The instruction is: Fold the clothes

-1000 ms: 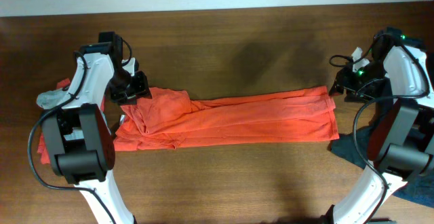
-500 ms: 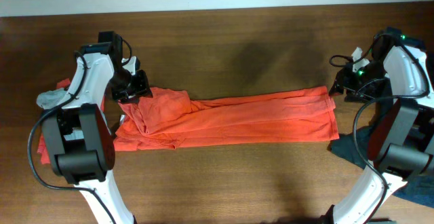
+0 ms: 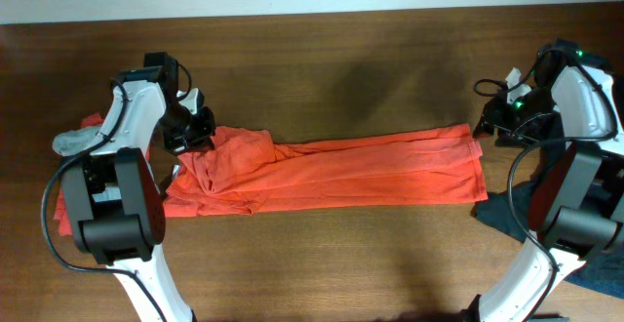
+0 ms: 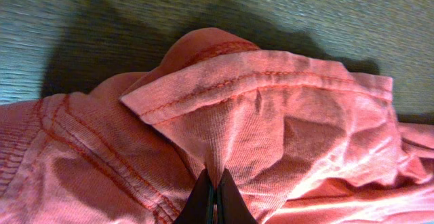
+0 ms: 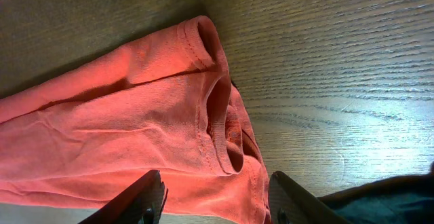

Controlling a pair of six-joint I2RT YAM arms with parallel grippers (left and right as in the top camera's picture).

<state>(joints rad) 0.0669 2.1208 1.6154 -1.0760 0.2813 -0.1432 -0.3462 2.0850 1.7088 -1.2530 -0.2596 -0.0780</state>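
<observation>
Slightly inward since before, left hand (image 4: 214, 195) pinches the red T-shirt (image 3: 341, 171); right hand (image 5: 215, 198) is half open, empty.

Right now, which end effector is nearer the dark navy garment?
Right. The right end effector is open over the hem of the red-orange T-shirt, beside the dark navy garment; the left end effector pinches the shirt's bunched opposite end.

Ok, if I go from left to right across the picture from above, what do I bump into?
Left fingers, pinching the shirt's end → orange T-shirt → right fingers.
</observation>
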